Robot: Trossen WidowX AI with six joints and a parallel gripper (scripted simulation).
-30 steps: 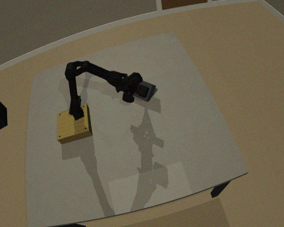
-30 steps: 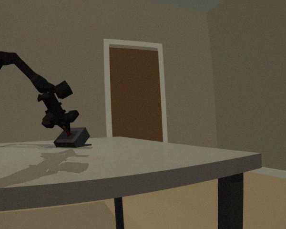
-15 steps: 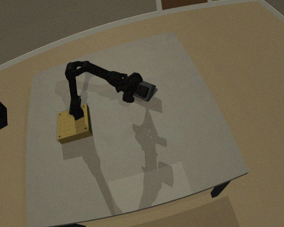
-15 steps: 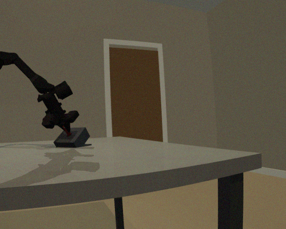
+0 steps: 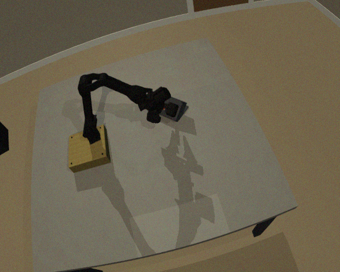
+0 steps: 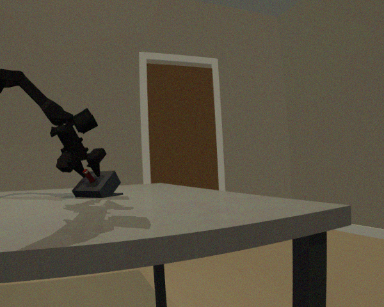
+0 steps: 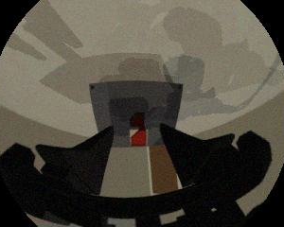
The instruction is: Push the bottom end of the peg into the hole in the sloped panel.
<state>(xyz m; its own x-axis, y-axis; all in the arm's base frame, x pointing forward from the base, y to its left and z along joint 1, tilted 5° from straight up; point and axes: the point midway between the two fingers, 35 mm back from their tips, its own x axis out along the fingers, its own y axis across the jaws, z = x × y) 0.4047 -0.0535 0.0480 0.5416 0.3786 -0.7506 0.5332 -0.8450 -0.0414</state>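
The red peg (image 6: pixel 89 176) (image 7: pixel 138 138) sits in the sloped face of the dark grey panel (image 5: pixel 180 109) (image 6: pixel 110 185) (image 7: pixel 100 99), tilted in line with the direction the hole points. Its upper part stands out of the face; how deep its bottom end is cannot be seen. In the top view only a speck of red shows beside the gripper. My gripper (image 6: pixel 91 176) (image 7: pixel 136 128) is open, with a fingertip on each side of the peg and a gap to it in the wrist view. The hole's rim is hidden by the peg and dark shading.
The panel stands on the grey table (image 5: pixel 237 175) (image 6: pixel 218 214). The arm's wooden base block (image 5: pixel 79 149) is at the left in the top view. Shadows of the arm and panel fall across the table top.
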